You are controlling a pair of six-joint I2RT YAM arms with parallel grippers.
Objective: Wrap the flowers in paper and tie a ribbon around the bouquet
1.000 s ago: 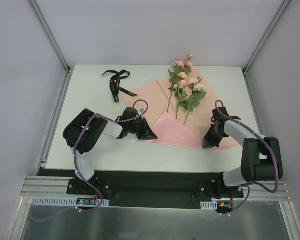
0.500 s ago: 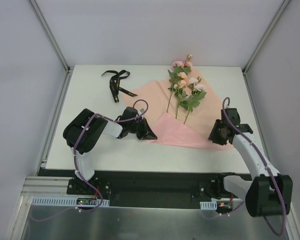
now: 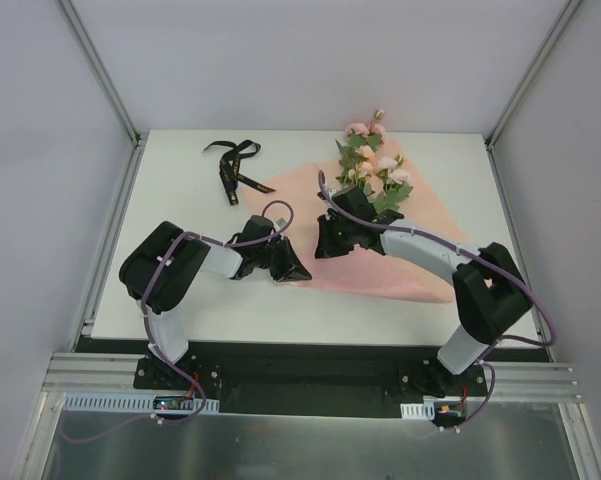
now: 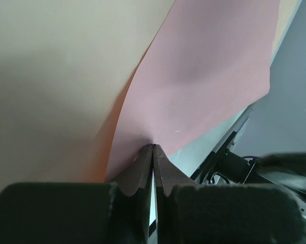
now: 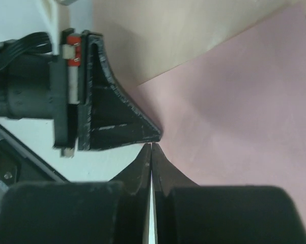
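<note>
At the near edge of the paper, the left claw (image 3: 302,270) lies low and points right. It is closed on the paper (image 3: 380,272). In the left wrist view its two black fingertips (image 4: 142,162) meet with the edge of the deeper pink flap pinched between them. That flap is a part of the sheet folded over onto itself. It lies across the near half of the sheet, over a paler peach layer.

The right arm reaches in from the right, across the paper, and its claw (image 3: 323,248) sits just beside the left one. Its fingers (image 5: 165,173) are pressed together with no gap. Their tips are at the corner of the flap, right next to the tip of the left claw. From these views I cannot tell for sure whether any paper is caught between them.

Beyond the claws, the rest of the sheet lies flat on the table, reaching from the middle toward the right side. The flowers (image 3: 375,165) lie on its far part. Their pink blossoms point toward the back wall, past the far edge of the paper, and their thin stalks run back toward the right claw.

At the far left, with one end on the paper and well apart from both claws, the black ribbon (image 3: 230,170) lies in a loose tangle on the table.
</note>
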